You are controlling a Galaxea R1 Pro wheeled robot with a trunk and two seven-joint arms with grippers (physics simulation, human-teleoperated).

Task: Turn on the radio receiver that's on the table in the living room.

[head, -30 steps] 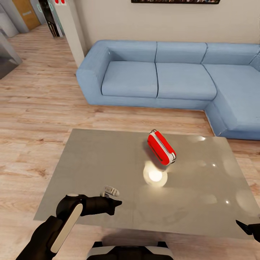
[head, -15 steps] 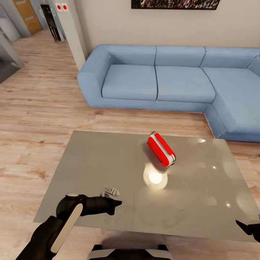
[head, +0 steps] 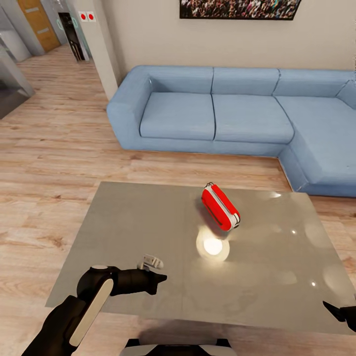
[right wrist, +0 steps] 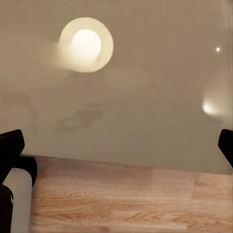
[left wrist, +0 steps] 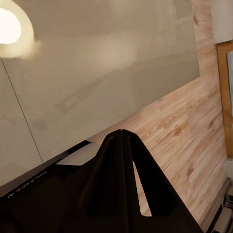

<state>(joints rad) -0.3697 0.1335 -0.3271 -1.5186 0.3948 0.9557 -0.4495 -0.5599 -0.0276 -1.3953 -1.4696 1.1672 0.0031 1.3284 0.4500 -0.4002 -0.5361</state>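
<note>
One small red radio (head: 220, 207) lies on the table (head: 123, 222); it looks light and hard. Left fingers (left wrist: 121, 160) are closed, right fingers (right wrist: 12, 145) wide.

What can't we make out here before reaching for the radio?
- Radio receiver: dial and switch face, head view; it lies turned, showing red body and white trim.
- Right gripper: mostly cut off by the head view's edge.
- Framed picture: top cut by the frame edge.

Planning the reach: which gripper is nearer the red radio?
The left gripper, over the table's near edge; the right gripper sits off the near right corner, farther from the radio.
</note>
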